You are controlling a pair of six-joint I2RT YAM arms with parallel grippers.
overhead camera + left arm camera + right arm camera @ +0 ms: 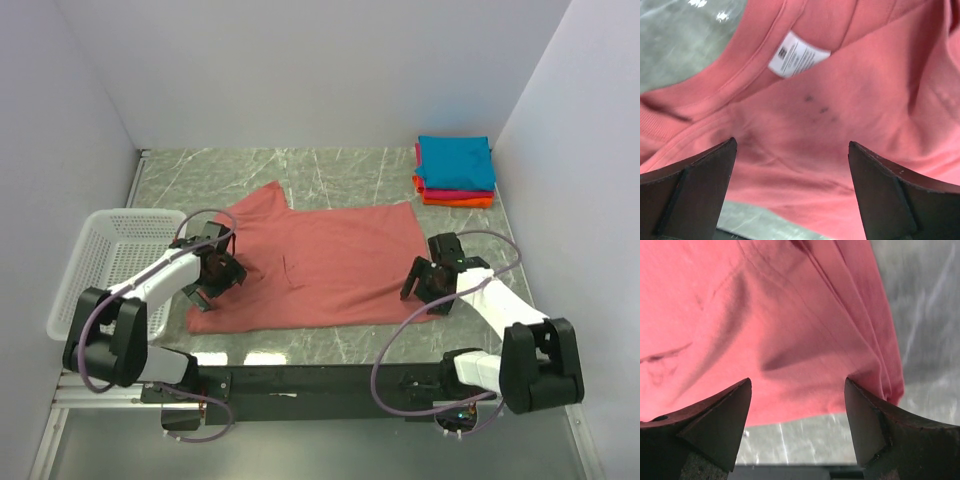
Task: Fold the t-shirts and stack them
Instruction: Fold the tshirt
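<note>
The salmon t-shirt point(320, 265) lies spread flat in the middle of the table, collar to the left. My left gripper point(213, 268) is open over the shirt's collar end; the left wrist view shows the shirt point(840, 115) with its white neck label point(797, 54) between the spread fingers point(700, 175). My right gripper point(428, 285) is open over the shirt's right hem; the right wrist view shows the hem corner point(885, 385) between its fingers point(875, 425). A stack of folded t-shirts point(455, 170), teal on top of magenta and orange, sits at the far right.
A white mesh basket point(115, 260) stands at the left edge of the table, beside the left arm. White walls close in the back and both sides. The grey marble tabletop point(330, 170) shows beyond the shirt.
</note>
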